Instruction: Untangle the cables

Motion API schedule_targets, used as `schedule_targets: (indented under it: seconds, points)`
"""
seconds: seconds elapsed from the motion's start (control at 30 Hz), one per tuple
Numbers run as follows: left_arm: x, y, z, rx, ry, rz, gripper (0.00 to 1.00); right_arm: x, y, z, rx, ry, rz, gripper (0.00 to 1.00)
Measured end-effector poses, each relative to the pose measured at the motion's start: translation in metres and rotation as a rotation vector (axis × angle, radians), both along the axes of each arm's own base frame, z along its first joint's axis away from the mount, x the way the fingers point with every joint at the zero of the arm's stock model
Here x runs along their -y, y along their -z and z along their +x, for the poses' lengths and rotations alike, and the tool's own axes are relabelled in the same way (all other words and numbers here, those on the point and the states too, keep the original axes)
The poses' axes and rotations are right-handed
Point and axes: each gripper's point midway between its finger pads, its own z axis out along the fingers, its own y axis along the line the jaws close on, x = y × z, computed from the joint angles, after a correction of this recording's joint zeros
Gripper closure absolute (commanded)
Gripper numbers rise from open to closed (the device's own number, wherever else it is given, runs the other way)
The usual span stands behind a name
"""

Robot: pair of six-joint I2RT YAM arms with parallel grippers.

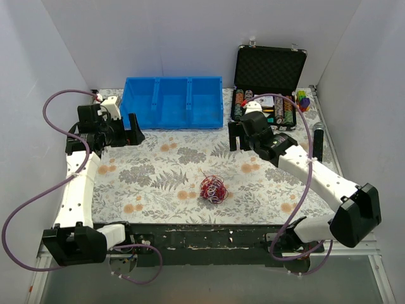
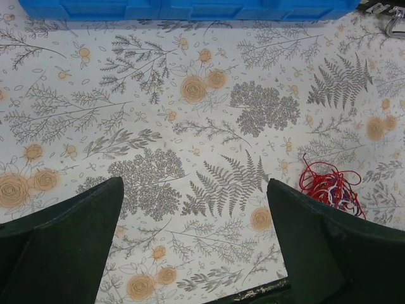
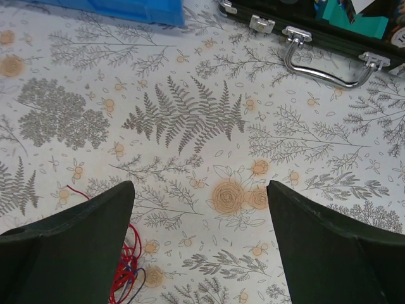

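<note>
Top external view gives me the cables (image 1: 213,189) as one tight red knot with a few dark and white strands. It lies on the flowered counter (image 1: 158,183) near the front edge, between my two arms and touched by neither. My left hand (image 1: 128,131) hangs spread wide beside the blue tray (image 1: 171,101), well apart from the knot. My right hand (image 1: 242,138), also spread and holding nothing, sits in front of the open case (image 1: 269,69). I judge untangling has not begun; this is the approach. Next, both hands must come down to the knot, each pinch a separate outer loop, then draw apart gently so the wires loosen rather than cinch.
</note>
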Motion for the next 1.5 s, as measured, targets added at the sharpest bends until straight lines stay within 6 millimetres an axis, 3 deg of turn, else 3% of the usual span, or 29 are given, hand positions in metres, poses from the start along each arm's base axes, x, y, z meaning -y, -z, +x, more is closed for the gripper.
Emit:
schedule_targets:
  seconds: [0.2,0.33,0.5,0.63,0.8,1.03,1.33,1.5]
  points:
    - [0.000,0.014,0.012,-0.038,-0.003,-0.012,0.02,-0.002,-0.022,-0.004,0.067,-0.021,0.063,0.05]
    - [0.000,0.018,0.017,-0.052,-0.021,-0.026,0.02,0.000,-0.012,-0.008,0.054,-0.025,0.059,0.05]
    - [-0.002,0.003,0.017,0.032,-0.040,-0.021,0.02,0.005,0.007,-0.015,0.015,-0.028,0.035,0.05]
    - [-0.006,-0.003,0.016,0.066,-0.064,-0.012,0.02,0.005,0.006,-0.016,0.016,-0.030,0.037,0.05]
    - [-0.009,0.010,0.028,0.032,-0.088,-0.013,0.02,0.005,0.000,-0.017,0.031,-0.035,0.053,0.05]
    - [-0.002,0.047,0.073,-0.059,-0.105,-0.034,0.02,0.008,-0.004,-0.026,0.061,-0.050,0.085,0.11]
    - [0.053,0.098,0.131,-0.085,-0.061,0.043,0.02,0.010,0.011,-0.049,0.063,-0.109,0.140,0.16]
    - [0.039,0.115,0.175,-0.049,-0.178,0.095,0.02,0.006,0.016,-0.057,0.056,-0.153,0.154,0.17]
